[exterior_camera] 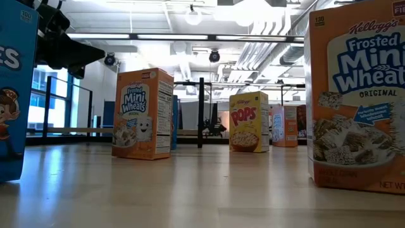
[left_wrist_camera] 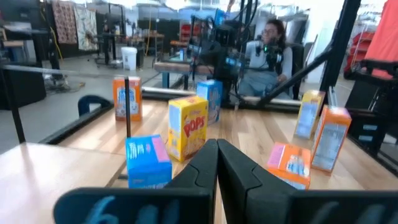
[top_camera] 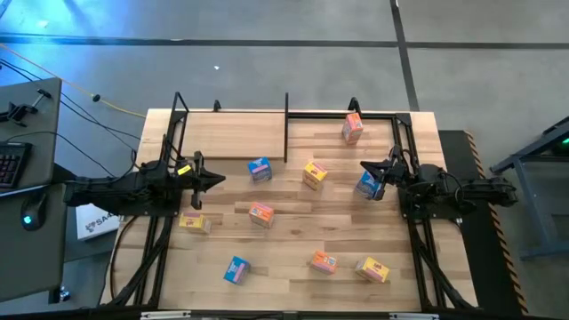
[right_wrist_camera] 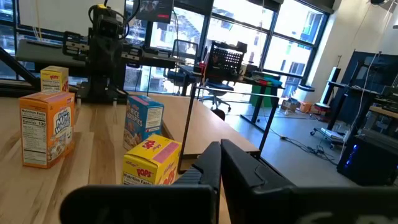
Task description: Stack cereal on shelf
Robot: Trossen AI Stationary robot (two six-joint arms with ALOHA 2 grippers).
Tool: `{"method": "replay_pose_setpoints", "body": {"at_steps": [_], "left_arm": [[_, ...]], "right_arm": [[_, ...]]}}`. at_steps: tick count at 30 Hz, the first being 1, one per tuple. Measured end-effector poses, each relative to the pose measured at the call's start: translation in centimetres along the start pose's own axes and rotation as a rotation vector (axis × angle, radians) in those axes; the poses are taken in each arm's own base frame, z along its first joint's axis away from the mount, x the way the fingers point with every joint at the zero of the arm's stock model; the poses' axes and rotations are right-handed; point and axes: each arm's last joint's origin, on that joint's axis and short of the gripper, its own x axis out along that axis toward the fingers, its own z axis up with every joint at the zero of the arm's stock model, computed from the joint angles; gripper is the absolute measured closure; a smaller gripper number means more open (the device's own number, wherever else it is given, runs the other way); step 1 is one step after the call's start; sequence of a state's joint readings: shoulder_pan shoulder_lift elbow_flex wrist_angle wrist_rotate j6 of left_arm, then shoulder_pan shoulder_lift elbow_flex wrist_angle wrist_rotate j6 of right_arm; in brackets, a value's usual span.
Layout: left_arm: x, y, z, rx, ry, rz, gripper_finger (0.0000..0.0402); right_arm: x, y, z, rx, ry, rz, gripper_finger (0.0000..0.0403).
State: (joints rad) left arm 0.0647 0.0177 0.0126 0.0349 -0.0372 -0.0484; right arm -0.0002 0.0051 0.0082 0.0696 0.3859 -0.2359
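Nine small cereal boxes show in the high view, all upright. Near the shelf stand a blue box (top_camera: 260, 169), a yellow box (top_camera: 314, 174), a blue box (top_camera: 369, 184) and, by the far right post, an orange box (top_camera: 352, 127). Further forward are an orange box (top_camera: 260, 213), a yellow one (top_camera: 196, 222), a blue one (top_camera: 236, 269), an orange one (top_camera: 324, 261) and a yellow one (top_camera: 372, 269). The shelf (top_camera: 236, 133) sits at the far left, and its pale board carries no box. My left gripper (top_camera: 220, 180) (left_wrist_camera: 217, 144) hovers shut left of the blue box. My right gripper (top_camera: 363, 165) (right_wrist_camera: 219, 144) hovers shut just above the right blue box.
Black frame tubes (top_camera: 286, 124) bound the shelf bay and run along the table's left and right sides (top_camera: 411, 151). A person sits beyond the table (left_wrist_camera: 268, 46) in the left wrist view. Bare tabletop (top_camera: 293, 240) lies between the scattered boxes.
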Motion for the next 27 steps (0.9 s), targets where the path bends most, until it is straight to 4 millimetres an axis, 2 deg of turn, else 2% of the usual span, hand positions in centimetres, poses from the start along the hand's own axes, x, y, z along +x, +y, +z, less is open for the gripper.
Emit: {"method": "replay_pose_setpoints", "body": {"at_steps": [5,11,18,24,27], "left_arm": [[-0.1,-0.1,1.5,-0.030,-0.151,-0.021,0.0401],[-0.1,-0.5,3.0,-0.104,-0.240,-0.148,0.0401],[2.0,-1.5,4.8,-0.084,-0.063,-0.281,0.0401],[6.0,-2.6,5.8,-0.109,0.264,-0.301,0.0401],[7.9,-3.1,7.0,-0.120,0.386,-0.303,0.0401]], "right_arm": [[0.0,0.0,0.0,0.000,0.000,0.000,0.0403],[0.0,0.0,0.0,0.000,0.000,0.000,0.0403],[0.0,0.0,0.0,0.000,0.000,0.000,0.0403],[0.0,0.0,0.0,0.000,0.000,0.000,0.0403],[0.0,0.0,0.0,0.000,0.000,0.000,0.0403]]}}
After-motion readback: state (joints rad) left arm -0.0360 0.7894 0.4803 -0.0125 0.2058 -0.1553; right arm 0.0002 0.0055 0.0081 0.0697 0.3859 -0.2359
